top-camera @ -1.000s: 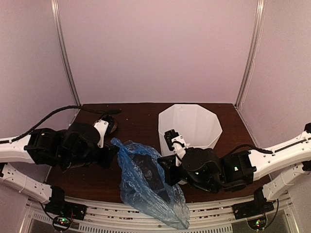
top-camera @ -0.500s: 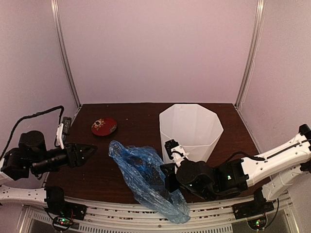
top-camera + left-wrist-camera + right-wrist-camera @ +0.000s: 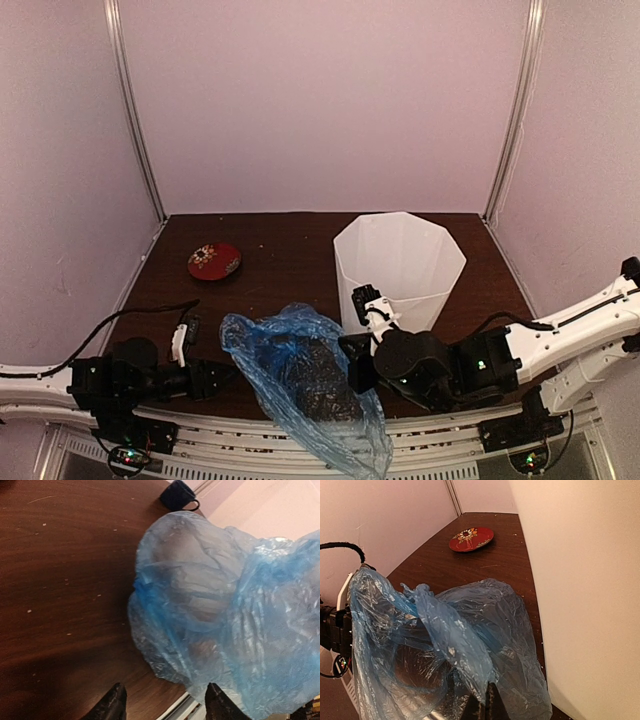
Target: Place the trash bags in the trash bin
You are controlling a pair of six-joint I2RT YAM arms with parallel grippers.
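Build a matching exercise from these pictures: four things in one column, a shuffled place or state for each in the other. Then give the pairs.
Things:
1. trash bag
2. trash bin
3. red plate
4. left tool

Places or states:
A. standing upright, right of centre
B. lying flat on the table, far left
C. open, holding nothing, facing the bag
D. crumpled near the front edge, pinched by the shut right tool

Pairs: 1-D, 2-A, 3-B, 4-C.
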